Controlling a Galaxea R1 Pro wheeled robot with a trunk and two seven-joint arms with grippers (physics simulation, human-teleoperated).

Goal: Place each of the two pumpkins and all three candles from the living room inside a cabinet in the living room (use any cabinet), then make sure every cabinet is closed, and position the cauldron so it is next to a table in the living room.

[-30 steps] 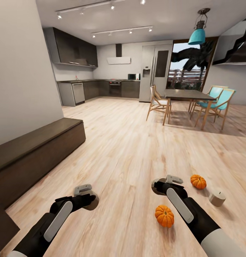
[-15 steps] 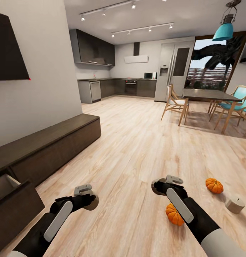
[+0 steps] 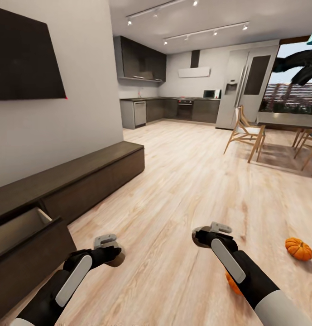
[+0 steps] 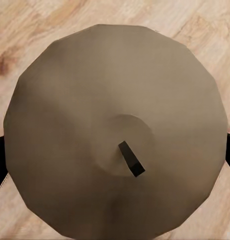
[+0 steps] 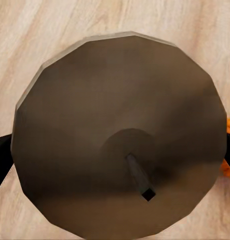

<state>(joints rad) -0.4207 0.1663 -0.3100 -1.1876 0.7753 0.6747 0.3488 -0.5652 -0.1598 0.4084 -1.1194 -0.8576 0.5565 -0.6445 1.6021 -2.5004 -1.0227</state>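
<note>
Each of my grippers is shut on a beige-grey candle. In the head view the left gripper (image 3: 112, 248) hangs low over the floor with its candle (image 3: 119, 256). The right gripper (image 3: 209, 232) holds the other candle (image 3: 199, 239). Up close, the wrist views look down on the candle tops (image 4: 115, 100) (image 5: 120, 110) with their dark wicks. One orange pumpkin (image 3: 299, 249) lies on the floor at the right. A second pumpkin (image 3: 231, 282) peeks out from behind my right forearm. The long dark cabinet (image 3: 83, 181) runs along the left wall, with one drawer (image 3: 24, 235) pulled open near me.
A black TV (image 3: 24, 59) hangs on the wall above the cabinet. A wooden chair (image 3: 244, 133) and the dining table stand at the far right. Grey kitchen units (image 3: 174, 108) line the back. Wood floor (image 3: 174, 190) stretches ahead.
The camera has swung left, so the whole scene slid right. The open drawer and TV came into view and the floor candle left it. Both arms hold their pose.
</note>
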